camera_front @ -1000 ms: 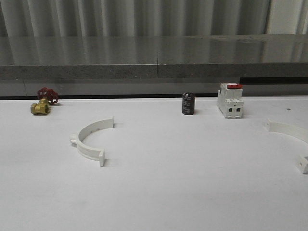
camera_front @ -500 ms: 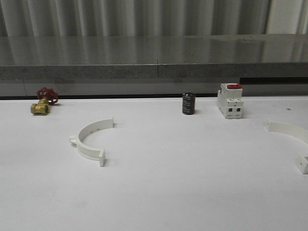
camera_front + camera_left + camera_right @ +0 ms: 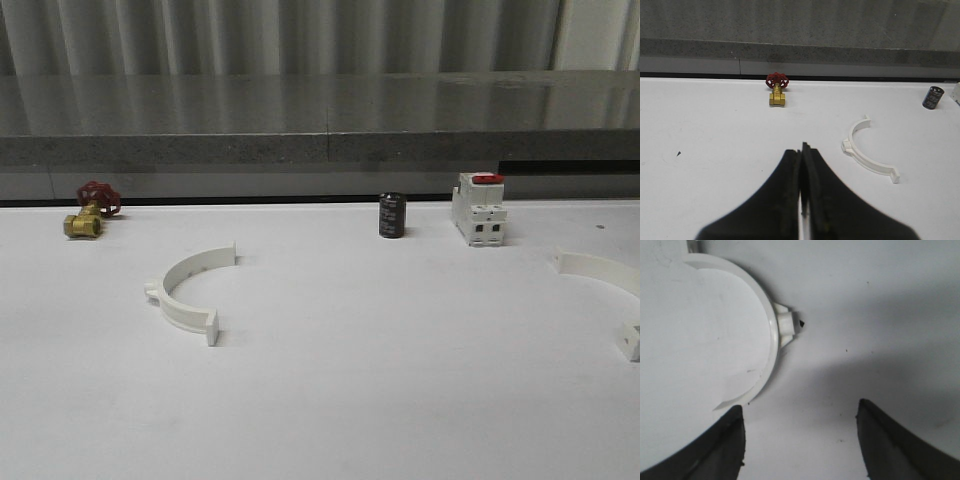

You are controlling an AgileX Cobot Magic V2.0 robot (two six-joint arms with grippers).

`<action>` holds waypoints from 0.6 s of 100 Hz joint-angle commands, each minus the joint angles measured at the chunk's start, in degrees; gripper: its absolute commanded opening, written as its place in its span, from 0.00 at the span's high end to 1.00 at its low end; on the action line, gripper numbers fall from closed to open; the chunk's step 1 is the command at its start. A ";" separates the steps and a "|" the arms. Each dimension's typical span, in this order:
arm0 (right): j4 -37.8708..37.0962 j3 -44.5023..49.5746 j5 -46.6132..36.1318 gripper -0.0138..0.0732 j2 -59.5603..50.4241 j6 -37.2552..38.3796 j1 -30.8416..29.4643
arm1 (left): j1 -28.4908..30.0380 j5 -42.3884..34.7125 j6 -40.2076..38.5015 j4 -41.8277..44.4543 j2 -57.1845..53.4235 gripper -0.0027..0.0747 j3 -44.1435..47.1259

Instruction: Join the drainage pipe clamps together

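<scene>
One white half-ring drainage pipe clamp (image 3: 187, 293) lies on the white table left of centre, its open side facing right; the left wrist view has it (image 3: 866, 155) ahead and to one side of my left gripper (image 3: 803, 150), which is shut on nothing. A second clamp (image 3: 606, 280) lies at the table's right edge, partly cut off. In the right wrist view this clamp (image 3: 771, 330) curves just past one fingertip of my open right gripper (image 3: 800, 412), which hovers close above the table with nothing between its fingers.
Along the table's (image 3: 350, 400) back edge stand a brass valve with a red handle (image 3: 88, 212), a small black cylinder (image 3: 391, 215) and a white switch with a red top (image 3: 478, 208). A grey ledge (image 3: 320, 120) runs behind.
</scene>
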 commanded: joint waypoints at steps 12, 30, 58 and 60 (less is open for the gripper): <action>0.63 -7.06 -1.25 0.28 7.07 -0.22 -0.20 | 0.23 -4.16 0.03 0.09 0.51 0.99 -1.38; 1.59 -10.67 -1.57 0.28 13.45 -0.22 -0.20 | 0.23 -4.16 0.03 0.09 0.51 0.99 -1.38; 1.71 -12.88 -0.57 0.73 16.32 -0.22 -0.20 | 0.23 -4.16 0.03 0.09 0.51 0.99 -1.38; 1.71 -12.88 -0.57 0.77 16.32 -0.22 -0.20 | 0.23 -4.16 0.03 0.09 0.51 0.99 -1.38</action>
